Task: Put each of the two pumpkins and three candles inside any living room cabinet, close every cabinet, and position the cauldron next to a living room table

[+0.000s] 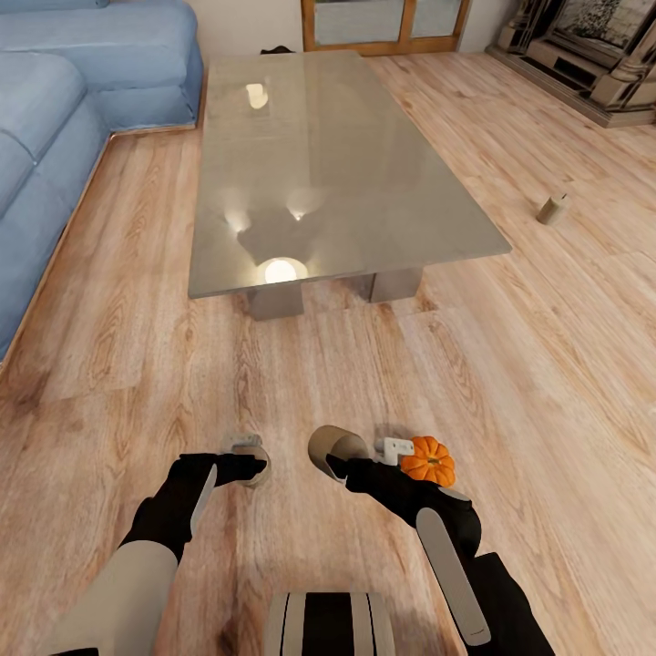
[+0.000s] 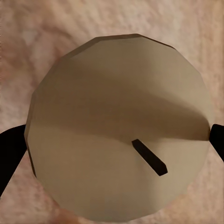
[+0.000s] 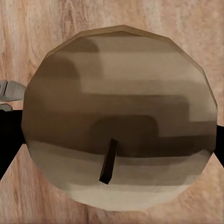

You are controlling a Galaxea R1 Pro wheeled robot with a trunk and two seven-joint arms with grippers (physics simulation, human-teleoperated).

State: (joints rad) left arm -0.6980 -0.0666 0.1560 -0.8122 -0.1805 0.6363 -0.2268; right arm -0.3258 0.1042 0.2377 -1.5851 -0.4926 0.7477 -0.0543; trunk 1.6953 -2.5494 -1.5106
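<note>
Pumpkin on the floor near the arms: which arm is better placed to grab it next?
Probably the right: the pumpkin lies on the floor just beside the right pincer. But both pincers are full. The right is shut on a candle, and the left pincer is shut on another candle, so one must unload first.

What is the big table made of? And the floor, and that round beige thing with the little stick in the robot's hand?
The table top looks like grey-tinted glass: it mirrors the lights. The floor looks like light wood planks, with grain showing. The beige thing is a candle in the right gripper, probably matte wax, with a dark wick.
</note>
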